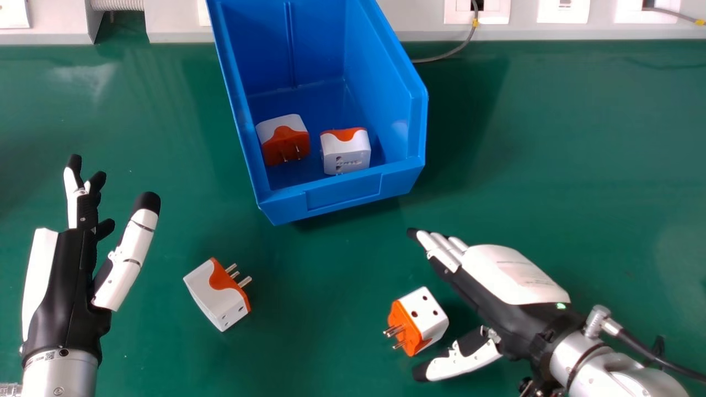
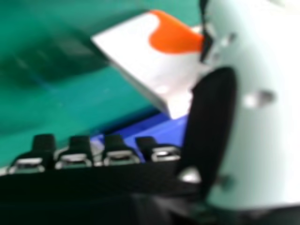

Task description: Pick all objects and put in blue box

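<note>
In the head view my left hand (image 1: 71, 275) is at the left, open and empty, left of a white and orange adapter (image 1: 218, 295) lying on the table. My right hand (image 1: 485, 281) is open at the lower right, with a second adapter (image 1: 424, 317) on the table between its fingers and thumb. The blue box (image 1: 342, 194) stands at the top centre and holds two adapters, one at left (image 1: 283, 140) and one at right (image 1: 346, 151). In the right hand view the second adapter (image 2: 150, 61) sits beside the thumb of my right hand (image 2: 211, 122), and part of the blue box (image 2: 164, 131) shows beyond.
A green table (image 1: 579, 165) carries everything. Along its back edge runs a pale panel with sockets (image 1: 477, 14), and a grey cable (image 1: 452, 52) reaches down to the table right of the box.
</note>
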